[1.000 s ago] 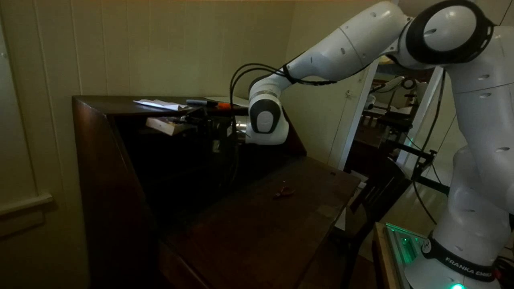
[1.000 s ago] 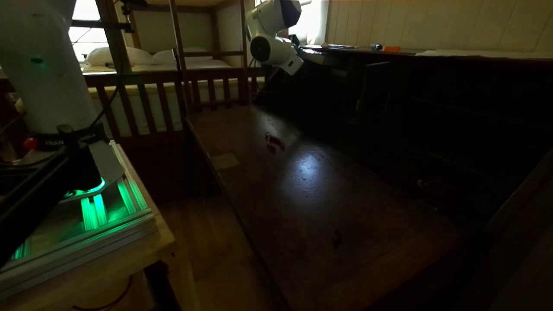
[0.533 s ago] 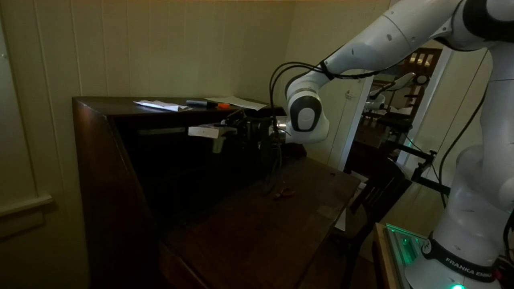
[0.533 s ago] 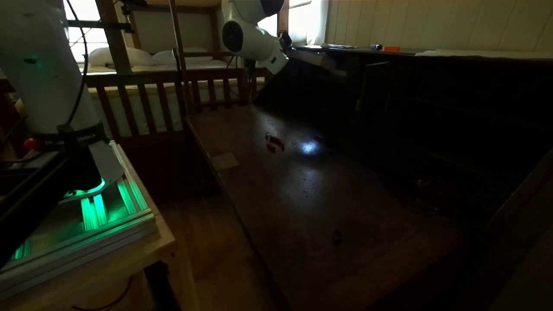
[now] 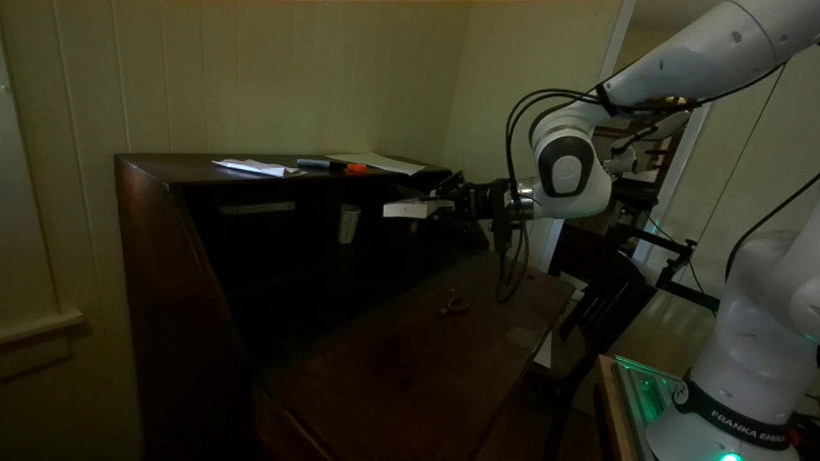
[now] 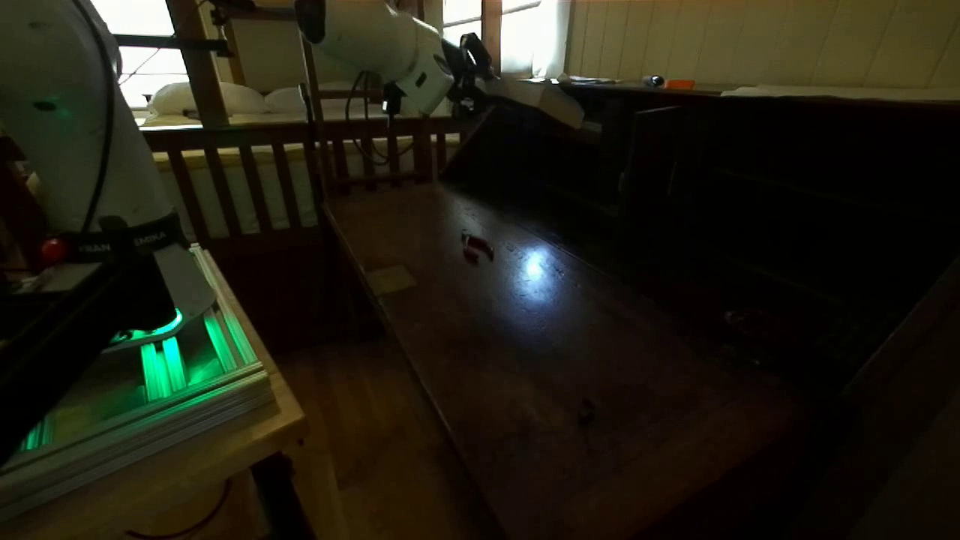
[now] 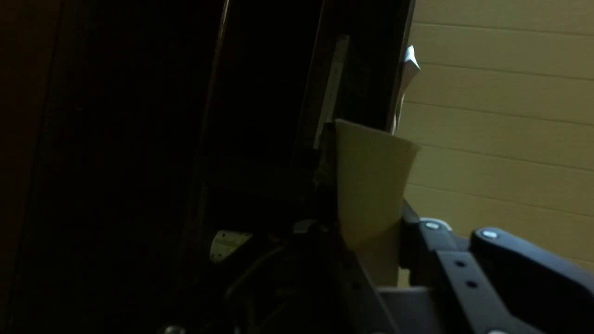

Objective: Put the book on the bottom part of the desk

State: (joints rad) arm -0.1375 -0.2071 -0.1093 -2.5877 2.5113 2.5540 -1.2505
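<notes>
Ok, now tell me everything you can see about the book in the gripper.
The book is a plain, pale beige-white block with straight edges and flat faces. It looks like paper or card; no lettering can be made out. The gripper holds it by one end, jaws closed on opposite sides, and the rest juts past them. In both exterior views it is in the air, higher than the writing board, its exact tilt hard to judge; only the gripper is seen touching it.

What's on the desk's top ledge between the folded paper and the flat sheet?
A dark cylinder and a small orange item, seen in an exterior view.
</notes>
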